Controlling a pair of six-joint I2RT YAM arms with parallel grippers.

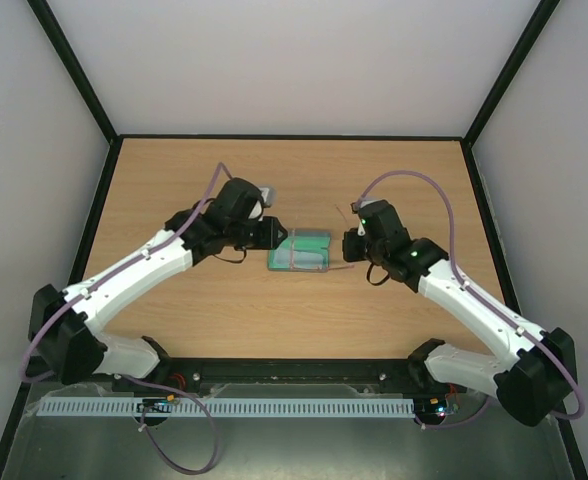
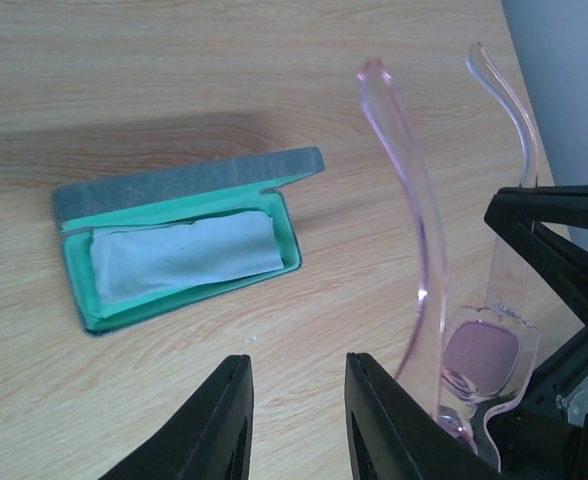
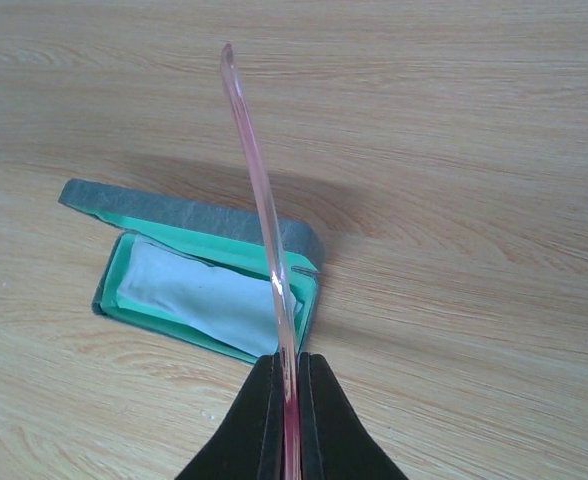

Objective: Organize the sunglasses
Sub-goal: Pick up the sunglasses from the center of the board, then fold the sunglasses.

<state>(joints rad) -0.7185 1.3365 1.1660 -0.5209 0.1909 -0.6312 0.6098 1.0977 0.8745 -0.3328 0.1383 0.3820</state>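
Note:
The sunglasses (image 2: 417,210) have a pink translucent frame, and a tinted lens (image 2: 480,358) shows low at the right of the left wrist view. They are held up above the table with both slim arms pointing away. My right gripper (image 3: 287,357) is shut on one arm of the sunglasses (image 3: 258,175). My left gripper (image 2: 297,360) has its jaws a little apart with only bare wood between them. The sunglasses pass just outside its right finger (image 2: 394,420). From above, the left gripper (image 1: 274,235) and right gripper (image 1: 349,246) face each other across the case (image 1: 314,243).
The grey-blue case (image 2: 189,180) lies open on the wooden table (image 1: 224,300). A pale blue cloth (image 2: 184,255) rests in its green lining. The same case (image 3: 189,215) and cloth (image 3: 199,295) lie beyond the right fingers. Black-edged walls enclose the table.

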